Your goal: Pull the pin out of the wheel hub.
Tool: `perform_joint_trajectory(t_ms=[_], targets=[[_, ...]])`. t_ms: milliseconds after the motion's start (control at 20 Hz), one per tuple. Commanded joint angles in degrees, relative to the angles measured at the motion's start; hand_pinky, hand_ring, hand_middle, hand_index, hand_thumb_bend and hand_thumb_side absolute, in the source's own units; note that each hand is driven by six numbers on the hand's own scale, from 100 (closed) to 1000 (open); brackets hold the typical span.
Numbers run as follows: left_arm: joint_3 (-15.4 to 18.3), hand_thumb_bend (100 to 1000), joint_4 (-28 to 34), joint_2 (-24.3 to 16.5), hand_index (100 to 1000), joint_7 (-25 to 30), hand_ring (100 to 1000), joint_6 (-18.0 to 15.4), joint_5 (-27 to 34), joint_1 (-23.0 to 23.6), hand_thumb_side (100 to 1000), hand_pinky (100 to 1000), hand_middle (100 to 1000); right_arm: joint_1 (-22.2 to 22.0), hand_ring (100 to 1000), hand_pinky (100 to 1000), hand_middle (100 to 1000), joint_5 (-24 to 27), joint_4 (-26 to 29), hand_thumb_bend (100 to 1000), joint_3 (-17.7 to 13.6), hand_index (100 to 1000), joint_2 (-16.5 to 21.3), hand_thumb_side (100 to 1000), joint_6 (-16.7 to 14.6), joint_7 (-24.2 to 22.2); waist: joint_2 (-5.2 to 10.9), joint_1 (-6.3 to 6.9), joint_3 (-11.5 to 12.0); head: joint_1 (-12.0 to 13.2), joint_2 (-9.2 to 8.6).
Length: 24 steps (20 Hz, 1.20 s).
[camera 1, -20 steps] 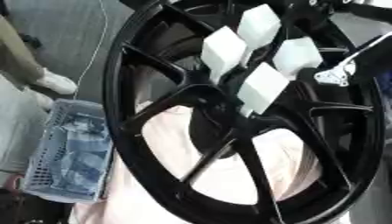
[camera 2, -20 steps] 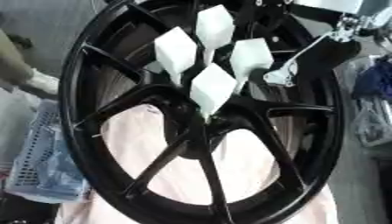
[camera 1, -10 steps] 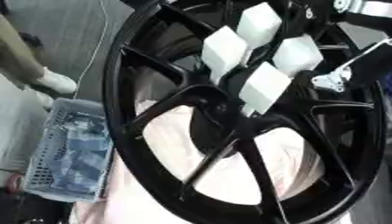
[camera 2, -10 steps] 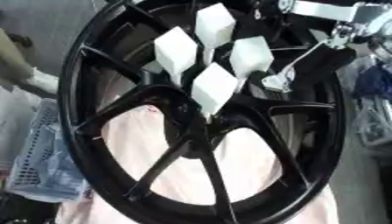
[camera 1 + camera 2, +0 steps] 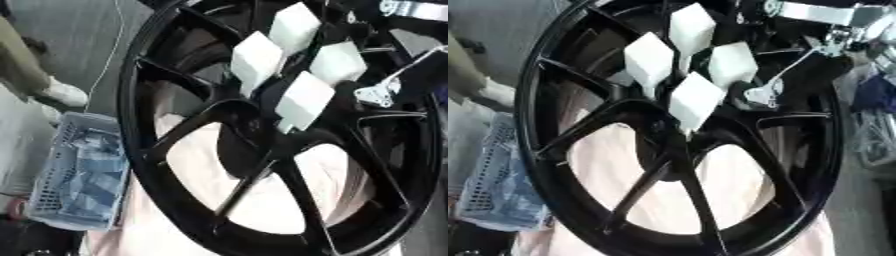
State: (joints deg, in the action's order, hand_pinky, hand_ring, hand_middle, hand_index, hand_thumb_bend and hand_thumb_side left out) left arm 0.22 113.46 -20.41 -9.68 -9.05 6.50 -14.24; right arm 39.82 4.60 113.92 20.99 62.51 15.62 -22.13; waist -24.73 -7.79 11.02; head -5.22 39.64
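The right hand point(image 5: 765, 93) sits against the black wheel point(image 5: 149, 150), with four white blocks point(image 5: 695, 100) crowding the hub just to its left. Black spokes point(image 5: 249, 182) bar the way below it; wide gaps between them stay open over pink cloth point(image 5: 206, 170).

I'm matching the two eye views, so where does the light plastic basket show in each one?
Left eye view: the basket lies at the lower left, outside the black wheel rim.
Right eye view: the basket sits at the left edge, partly hidden by the wheel rim.
Shared landmark: the four white blocks clustered at the wheel's hub.
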Motion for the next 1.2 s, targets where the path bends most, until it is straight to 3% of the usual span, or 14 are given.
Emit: perform_joint_trajectory(t_ms=[50,250,700,950,1200], targets=[[0.3,100,1.1,-0.9,765,-0.2,722,0.0,-0.1,-0.5,746,806,628,-0.4,723,665,430,0.3,0.7,100,-1.2,452,2.4,100,-1.1,1.6,1.13,0.35,0.1,-0.2,-0.21],[0.3,100,1.1,-1.0,766,-0.1,723,0.0,0.0,-0.5,744,807,629,-0.9,689,647,366,-0.4,0.7,100,-2.0,376,3.1,100,-1.8,3.1,1.49,0.47,0.0,-0.3,-0.15],[0.5,100,1.1,-1.1,769,-0.2,725,0.0,0.0,-0.1,742,808,632,-0.9,674,634,349,1.9,0.7,100,-6.9,357,5.9,100,-3.3,4.4,2.42,0.86,-0.8,-0.1,-0.20],[0.6,100,1.1,-1.2,769,-0.2,725,0.1,0.0,0.2,741,809,632,-0.9,677,632,352,2.7,0.7,100,-8.1,357,6.7,100,-3.0,4.8,2.83,1.15,-1.4,0.4,0.05],[1.4,100,1.1,-1.2,768,-1.0,725,0.0,-0.4,1.1,739,809,632,-5.7,679,633,360,3.8,0.7,100,-14.6,363,10.4,100,-1.5,8.8,3.11,2.26,-4.3,2.5,0.26]])
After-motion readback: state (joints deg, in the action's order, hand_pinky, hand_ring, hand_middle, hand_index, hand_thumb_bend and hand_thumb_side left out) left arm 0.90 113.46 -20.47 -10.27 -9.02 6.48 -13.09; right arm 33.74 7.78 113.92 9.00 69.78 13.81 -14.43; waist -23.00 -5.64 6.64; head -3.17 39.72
